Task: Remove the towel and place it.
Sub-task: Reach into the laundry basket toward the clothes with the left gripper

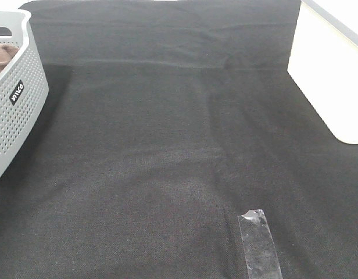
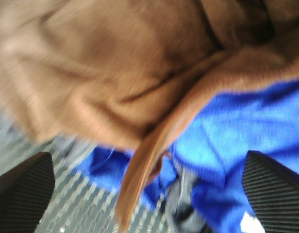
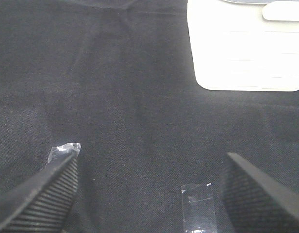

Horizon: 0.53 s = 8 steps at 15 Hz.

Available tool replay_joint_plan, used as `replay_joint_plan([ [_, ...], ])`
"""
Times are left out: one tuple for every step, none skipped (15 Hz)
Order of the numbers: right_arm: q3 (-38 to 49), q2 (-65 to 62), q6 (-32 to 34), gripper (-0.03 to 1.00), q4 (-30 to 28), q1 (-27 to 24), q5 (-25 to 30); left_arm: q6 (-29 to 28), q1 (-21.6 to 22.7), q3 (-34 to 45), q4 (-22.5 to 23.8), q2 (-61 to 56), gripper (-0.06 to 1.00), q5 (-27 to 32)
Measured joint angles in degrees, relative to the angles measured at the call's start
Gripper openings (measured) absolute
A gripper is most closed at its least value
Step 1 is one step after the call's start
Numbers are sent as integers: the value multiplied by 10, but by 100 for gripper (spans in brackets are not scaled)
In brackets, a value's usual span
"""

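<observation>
Black cloth [image 1: 167, 174], clear tape [image 1: 260, 241] at lower right; right gripper [image 3: 152, 158] hangs over it, jaws spread. Left gripper [image 2: 147, 162] jaws spread too, towel [image 2: 106, 73] hem between them, ungripped. Towel bunched on blue fabric [image 2: 246, 126] inside grey basket [image 1: 19, 110], upper left of frame.

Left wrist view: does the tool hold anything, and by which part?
Nothing is held. The left tool is open over the towel; the right tool is open too.

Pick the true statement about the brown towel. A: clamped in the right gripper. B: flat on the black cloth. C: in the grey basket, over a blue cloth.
C: the left wrist view shows the brown towel lying over a blue cloth on the perforated floor of the grey basket.
</observation>
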Motion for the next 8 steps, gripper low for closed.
replay_joint_plan([
  [0,0,0,74,0,0,0,5,0,0,0,25,99,-5],
  [0,0,0,74,0,0,0,9,0,0,0,34,99,-3],
  [0,0,0,74,0,0,0,10,0,0,0,40,99,-2],
  [0,0,0,74,0,0,0,11,0,-1,-1,40,99,-2],
  [0,0,0,74,0,0,0,12,0,-2,-1,40,98,-1],
  [0,0,0,74,0,0,0,12,0,-4,-1,40,98,1],
  [0,0,0,74,0,0,0,14,0,-4,-1,40,97,9],
  [0,0,0,74,0,0,0,17,1,-4,-1,40,95,10],
])
